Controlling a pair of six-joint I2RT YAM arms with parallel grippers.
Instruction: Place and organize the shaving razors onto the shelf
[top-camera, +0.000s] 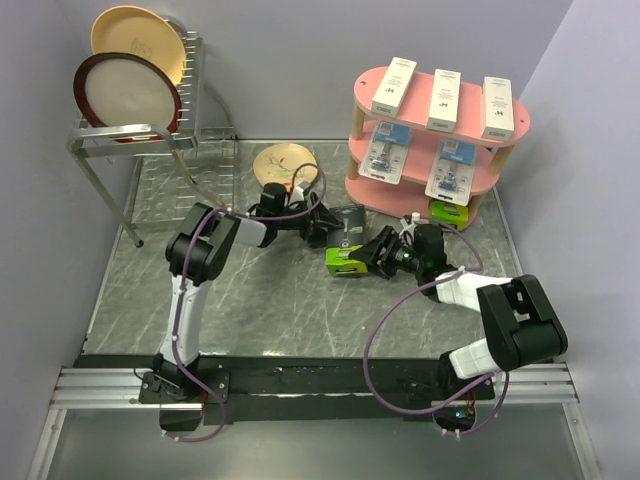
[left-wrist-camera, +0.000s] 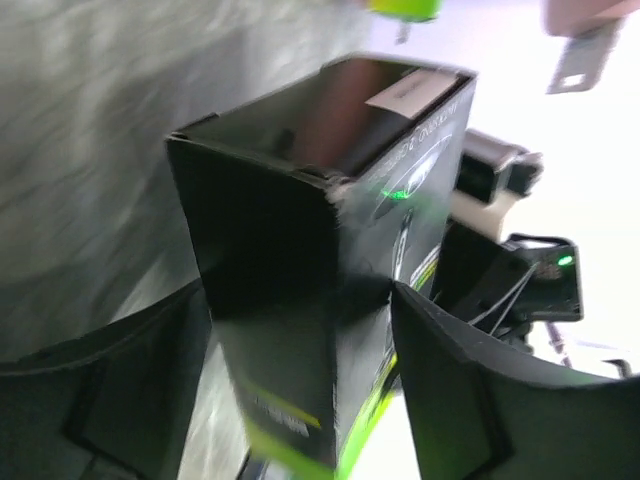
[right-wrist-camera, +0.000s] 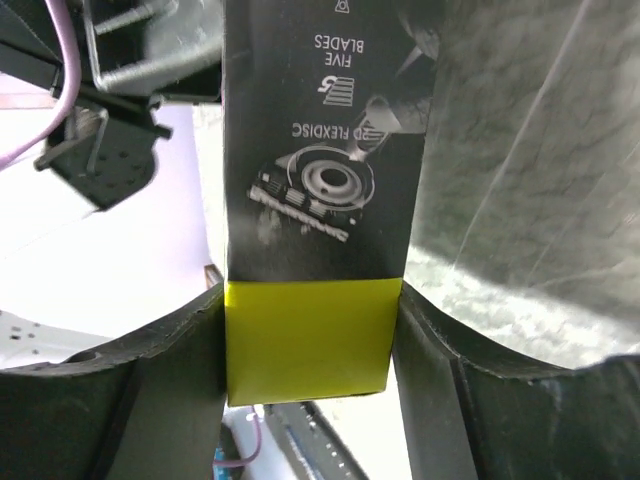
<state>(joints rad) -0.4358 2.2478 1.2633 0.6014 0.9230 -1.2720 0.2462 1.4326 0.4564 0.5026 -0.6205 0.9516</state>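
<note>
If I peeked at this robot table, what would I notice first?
Right in the middle of the table, both arms hold one black-and-lime box at the same time, the left gripper on one side and the right gripper on the other. Then your eye jumps to the pink shelf at the back right, with three white boxes lined up on top.

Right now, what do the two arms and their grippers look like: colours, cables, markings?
Both arms match: the left arm and right arm have white links between chunky black joint housings, each trailed by a looping purple cable. The left gripper and right gripper are black, with broad matte fingers. No markings are legible.
</note>
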